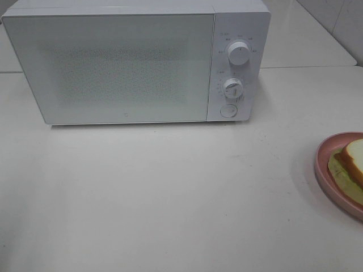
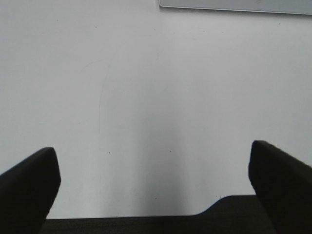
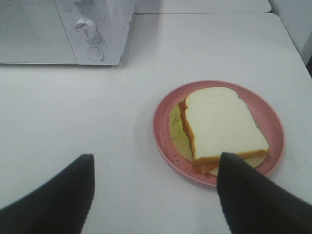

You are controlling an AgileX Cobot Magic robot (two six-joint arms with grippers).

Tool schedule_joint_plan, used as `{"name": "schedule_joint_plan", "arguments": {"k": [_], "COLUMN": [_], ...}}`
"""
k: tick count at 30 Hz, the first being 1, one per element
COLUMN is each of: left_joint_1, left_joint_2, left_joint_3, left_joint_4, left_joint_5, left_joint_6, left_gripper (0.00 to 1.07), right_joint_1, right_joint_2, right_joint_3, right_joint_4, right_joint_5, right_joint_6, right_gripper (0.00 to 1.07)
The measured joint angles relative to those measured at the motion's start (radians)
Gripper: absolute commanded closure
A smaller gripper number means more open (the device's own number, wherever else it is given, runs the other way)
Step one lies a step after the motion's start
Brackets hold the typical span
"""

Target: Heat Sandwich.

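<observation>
White plastic is covering the microwave [image 1: 136, 62], which is sitting shut at the back of the table [image 1: 170, 198] in the high view; the small print around its two knobs is too blurred to read. At the right edge a pink plate [image 1: 326, 164] is holding the sandwich [image 1: 351, 164], partly cut off by the frame.

In the left wrist view, the left gripper [image 2: 156, 180] is hovering over bare table, its dark fingers [image 2: 29, 185] standing wide apart on nothing.

In the right wrist view, the right gripper [image 3: 156, 190] is hanging with jaws apart, empty, near the plate's rim. The sandwich is lying flat on the plate: white bread, tan crust, pale green lettuce peeking out beneath.
</observation>
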Motion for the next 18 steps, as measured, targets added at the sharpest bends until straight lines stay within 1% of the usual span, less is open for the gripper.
{"name": "schedule_joint_plan", "arguments": {"k": [3,4,5,9,15,18], "left_joint_1": [0.000,0.000,0.000,-0.007,-0.021,-0.022], "left_joint_2": [-0.070,-0.070,-0.116,-0.206,-0.290,-0.336], "left_joint_3": [0.033,0.033,0.037,0.037,0.040,0.059], "left_joint_4": [0.001,0.001,0.001,0.001,0.000,-0.001], "left_joint_5": [-0.005,-0.005,-0.009,-0.018,-0.012,0.027], "left_joint_6": [0.003,0.003,0.011,0.030,0.033,0.033], "left_gripper": [0.09,0.09,0.09,0.09,0.09,0.09], "right_joint_1": [0.000,0.000,0.000,0.000,0.000,0.000], "right_joint_2": [0.000,0.000,0.000,0.000,0.000,0.000], "right_joint_3": [0.000,0.000,0.000,0.000,0.000,0.000], "right_joint_4": [0.000,0.000,0.000,0.000,0.000,0.000], "right_joint_5": [0.000,0.000,0.000,0.000,0.000,0.000], "right_joint_6": [0.000,0.000,0.000,0.000,0.000,0.000], "right_gripper": [0.40,0.40,0.40,0.40,0.40,0.40]}}
